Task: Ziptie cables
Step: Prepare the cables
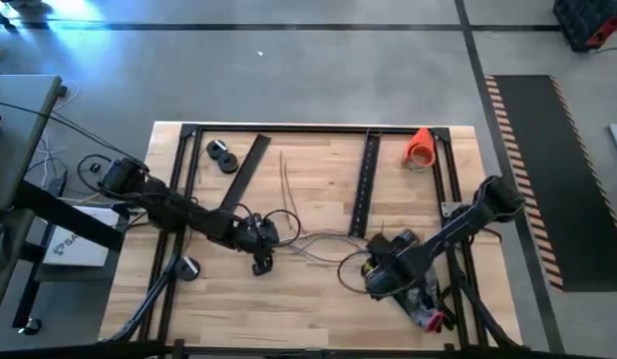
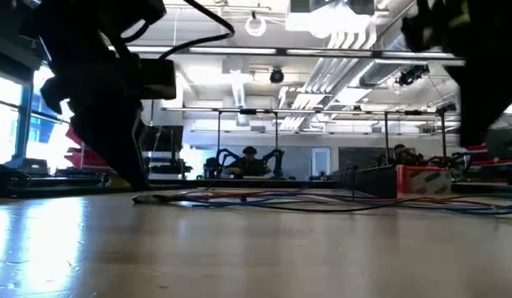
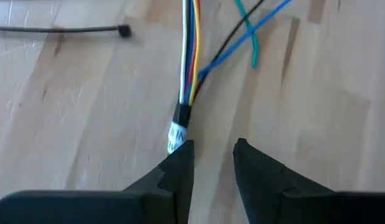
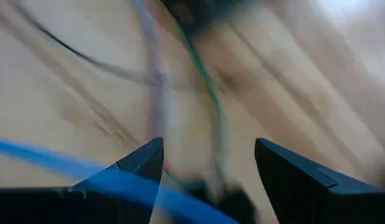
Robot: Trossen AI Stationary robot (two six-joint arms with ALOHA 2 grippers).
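Observation:
The cables [image 1: 308, 239] lie slack on the wooden table's middle. They are thin blue, red, yellow, white, black and green wires, and in the low view the cables [image 2: 322, 201] lie flat on the top. My left gripper [image 3: 214, 155] stands low over the table, open by a narrow gap. In front of it lies a bundle of white, yellow, red and blue wires [image 3: 190, 56], ending in a black sleeve with a white label [image 3: 177, 127]. My right gripper [image 4: 208, 155] is open wide over blue [image 4: 49, 163], green and grey wires at the near right. A black ziptie [image 3: 61, 29] lies apart on the wood. My left gripper has one fingertip [image 3: 183, 152] right at the bundle's labelled end [image 3: 175, 138], which lies flat on the table outside the gap. I cannot tell whether the finger touches it. The fingers come at the bundle along its length.
Two long flat black perforated strips [image 1: 250, 170] [image 1: 368, 179] lie on the far half. Also there: an orange piece [image 1: 420, 147] at the far right, black round parts [image 1: 223, 155] at the far left, a black disc [image 1: 188, 267], and a red-tipped tool [image 1: 428, 319] at the near right.

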